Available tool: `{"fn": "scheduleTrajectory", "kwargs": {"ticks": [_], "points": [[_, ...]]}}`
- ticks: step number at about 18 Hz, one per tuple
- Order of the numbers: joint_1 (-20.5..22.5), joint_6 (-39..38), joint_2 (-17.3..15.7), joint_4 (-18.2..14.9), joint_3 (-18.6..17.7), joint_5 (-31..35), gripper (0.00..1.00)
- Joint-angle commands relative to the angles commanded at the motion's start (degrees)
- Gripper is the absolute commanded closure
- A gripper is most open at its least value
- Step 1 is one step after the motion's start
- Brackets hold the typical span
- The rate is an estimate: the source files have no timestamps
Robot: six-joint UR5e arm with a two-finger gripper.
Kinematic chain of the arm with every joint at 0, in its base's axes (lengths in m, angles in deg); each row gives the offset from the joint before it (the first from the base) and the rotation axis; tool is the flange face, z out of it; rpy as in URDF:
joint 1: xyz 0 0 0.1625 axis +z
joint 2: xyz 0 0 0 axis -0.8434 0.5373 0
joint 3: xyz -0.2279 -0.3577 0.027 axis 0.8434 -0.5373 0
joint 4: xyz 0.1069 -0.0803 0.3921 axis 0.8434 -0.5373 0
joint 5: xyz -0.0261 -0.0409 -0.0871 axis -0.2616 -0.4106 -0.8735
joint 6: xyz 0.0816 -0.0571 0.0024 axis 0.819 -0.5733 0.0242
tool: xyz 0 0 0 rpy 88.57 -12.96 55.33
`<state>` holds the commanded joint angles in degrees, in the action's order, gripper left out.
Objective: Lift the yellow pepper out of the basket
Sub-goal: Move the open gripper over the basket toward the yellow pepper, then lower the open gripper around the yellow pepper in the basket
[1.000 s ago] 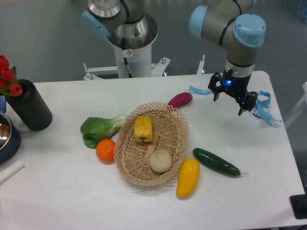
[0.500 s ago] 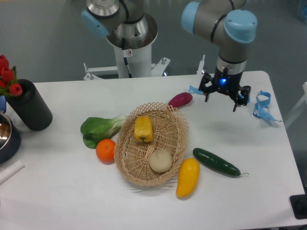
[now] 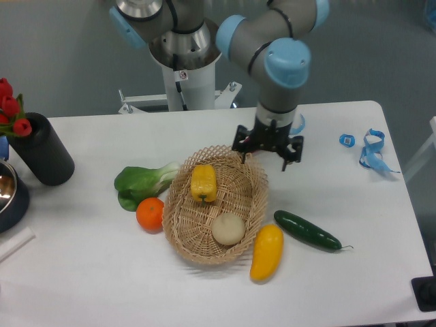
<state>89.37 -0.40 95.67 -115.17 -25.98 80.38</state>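
We log the tool moved left since the prior frame: it was near the blue ribbon, now it hangs at the far right rim of the basket. Its fingers stand spread, holding nothing. It now hides the purple vegetable that showed before. The pepper has not shifted; it sits in the far half of the basket, left of the tool, apart from it. The beige ball also stays in place.
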Motion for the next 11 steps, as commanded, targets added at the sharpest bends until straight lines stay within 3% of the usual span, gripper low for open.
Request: {"fn": "scheduleTrajectory", "kwargs": {"ticks": [7,11], "points": [[-5.8,-11.1,2.7,0.2,0.3,0.3,0.0],[-7.2,-12.1,2.8,0.1,-0.1,0.4,0.0]]}}
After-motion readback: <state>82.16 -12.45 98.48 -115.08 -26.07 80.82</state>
